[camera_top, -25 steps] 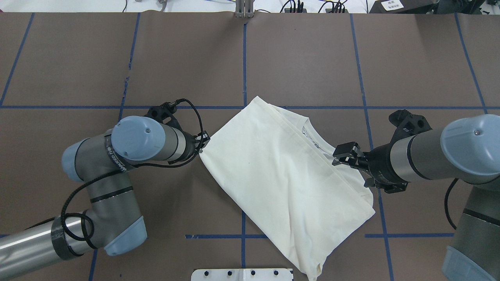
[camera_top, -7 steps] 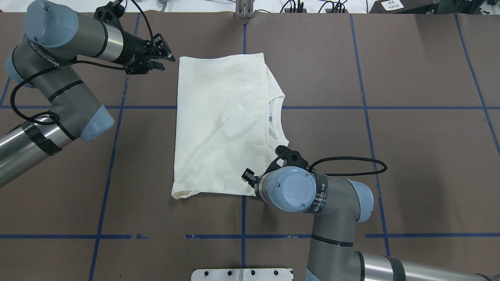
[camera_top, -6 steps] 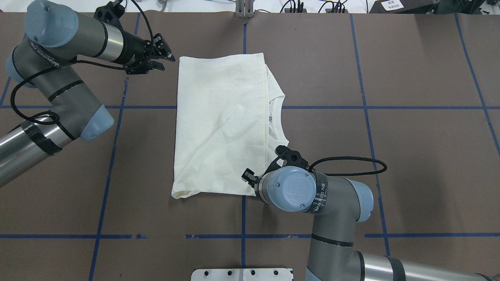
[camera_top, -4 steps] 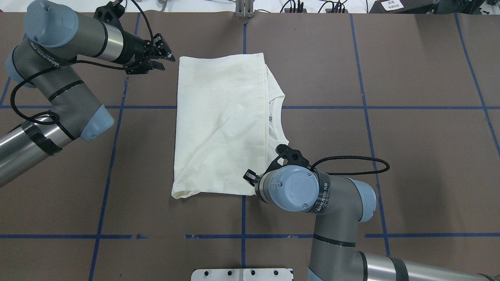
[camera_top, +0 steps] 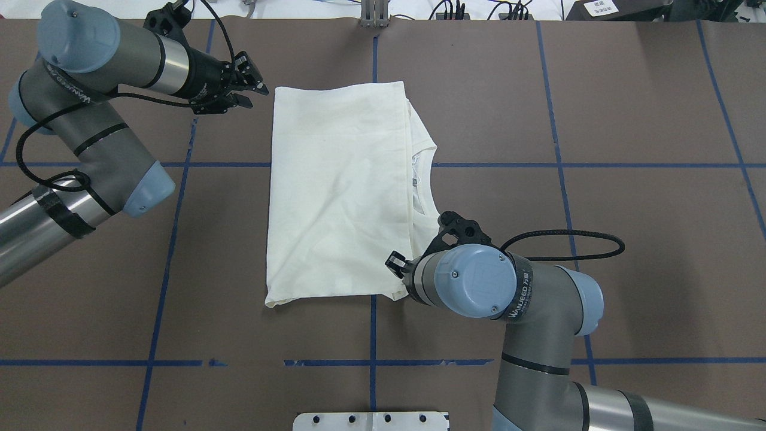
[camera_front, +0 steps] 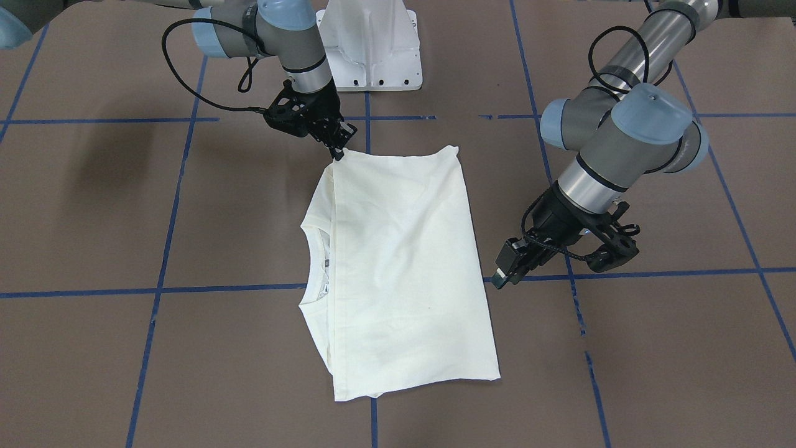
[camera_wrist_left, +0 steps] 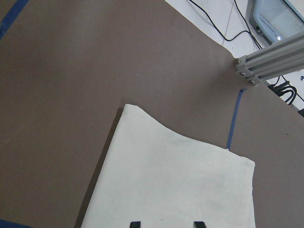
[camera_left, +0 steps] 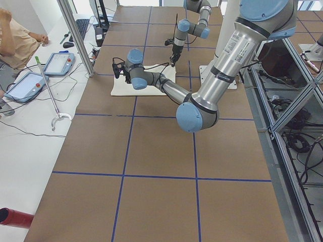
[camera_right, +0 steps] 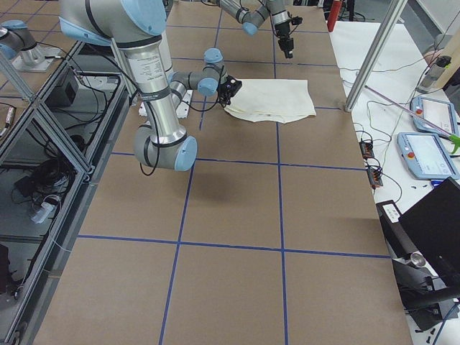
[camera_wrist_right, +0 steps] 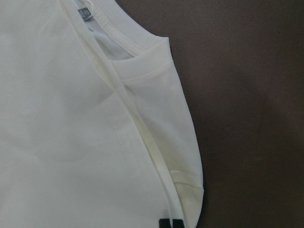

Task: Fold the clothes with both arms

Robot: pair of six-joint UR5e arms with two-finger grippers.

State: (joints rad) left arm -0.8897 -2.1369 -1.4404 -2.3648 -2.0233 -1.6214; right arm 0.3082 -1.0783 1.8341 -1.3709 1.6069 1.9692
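Cream shirt [camera_top: 335, 179] judged light, limp, layered: pinch corners through all layers; right gripper [camera_front: 339, 152] clenched on near-right corner, left gripper [camera_top: 254, 97] released, empty.

The shirt [camera_top: 335, 191] is showing plain cream. The table [camera_top: 658, 269] is showing brown under a blue line grid. The left arm [camera_top: 114, 149] and right arm [camera_top: 526, 371] are showing silver-grey, capped light blue.
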